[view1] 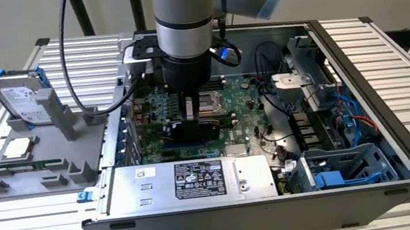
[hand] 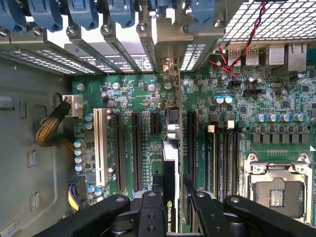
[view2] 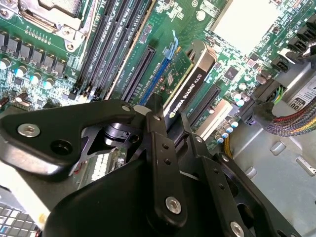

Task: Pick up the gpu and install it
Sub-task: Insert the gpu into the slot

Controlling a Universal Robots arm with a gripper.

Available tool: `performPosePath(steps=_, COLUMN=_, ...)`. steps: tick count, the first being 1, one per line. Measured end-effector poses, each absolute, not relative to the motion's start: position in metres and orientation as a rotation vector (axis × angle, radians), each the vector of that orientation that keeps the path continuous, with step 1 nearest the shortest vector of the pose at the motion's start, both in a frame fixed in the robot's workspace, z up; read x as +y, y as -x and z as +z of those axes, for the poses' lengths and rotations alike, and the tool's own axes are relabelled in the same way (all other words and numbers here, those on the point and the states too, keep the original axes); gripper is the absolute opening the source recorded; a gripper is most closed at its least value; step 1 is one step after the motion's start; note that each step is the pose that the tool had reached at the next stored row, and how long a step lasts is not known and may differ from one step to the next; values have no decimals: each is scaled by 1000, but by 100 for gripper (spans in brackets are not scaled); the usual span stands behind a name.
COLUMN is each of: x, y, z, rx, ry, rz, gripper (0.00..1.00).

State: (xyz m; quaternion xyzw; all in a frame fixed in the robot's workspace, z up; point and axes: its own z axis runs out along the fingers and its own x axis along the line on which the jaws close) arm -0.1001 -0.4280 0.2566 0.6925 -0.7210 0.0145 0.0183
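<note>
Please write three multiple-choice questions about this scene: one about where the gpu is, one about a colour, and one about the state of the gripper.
1. Where is the gpu?
A. on the grey tray outside the case
B. over the motherboard, on edge, among the expansion slots
C. on the power supply

2. What colour is the frame of the hard drive on the tray?
A. blue
B. red
C. yellow

3. What is the gripper doing?
A. open, holding nothing
B. shut on a cable
C. shut on the gpu

Answers: 1 B, both wrist views show the card among the slots. 2 A, blue edges show in the exterior view. 3 C, fingers press both faces of the card.
</note>
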Motion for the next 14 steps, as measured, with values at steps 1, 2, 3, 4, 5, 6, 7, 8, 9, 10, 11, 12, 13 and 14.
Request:
performPosePath(steps=1, x=-428, y=100, z=257, rx=-2239, ry=-2151, rz=45, gripper=0)
performPosePath(steps=2, x=-428, y=100, z=257, rx=-2239, ry=-2151, rz=45, gripper=0)
performPosePath(steps=3, x=-429, y=100, z=256, rx=-2239, ry=-2151, rz=44, gripper=0)
performPosePath(steps=4, x=-429, y=100, z=256, rx=-2240, ry=-2151, rz=45, gripper=0)
performPosePath(steps=5, x=-429, y=101, z=256, rx=-2240, ry=-2151, rz=45, gripper=0)
performPosePath(steps=6, x=-430, y=101, z=256, rx=-2239, ry=-2151, rz=45, gripper=0)
performPosePath(steps=7, x=-430, y=102, z=256, rx=-2239, ry=-2151, rz=44, gripper=0)
performPosePath(steps=8, x=-430, y=102, z=256, rx=-2240, ry=-2151, rz=45, gripper=0)
performPosePath(steps=9, x=-430, y=103, z=256, rx=-2240, ry=-2151, rz=45, gripper=0)
performPosePath(steps=10, x=-430, y=103, z=256, rx=-2239, ry=-2151, rz=45, gripper=0)
performPosePath(steps=11, x=-430, y=103, z=256, rx=-2239, ry=-2151, rz=45, gripper=0)
performPosePath(steps=12, x=-430, y=103, z=256, rx=-2239, ry=-2151, rz=45, gripper=0)
performPosePath(steps=13, x=-430, y=103, z=255, rx=-2239, ry=-2151, rz=45, gripper=0)
performPosePath(steps=14, x=-430, y=103, z=255, rx=-2239, ry=-2151, rz=45, gripper=0)
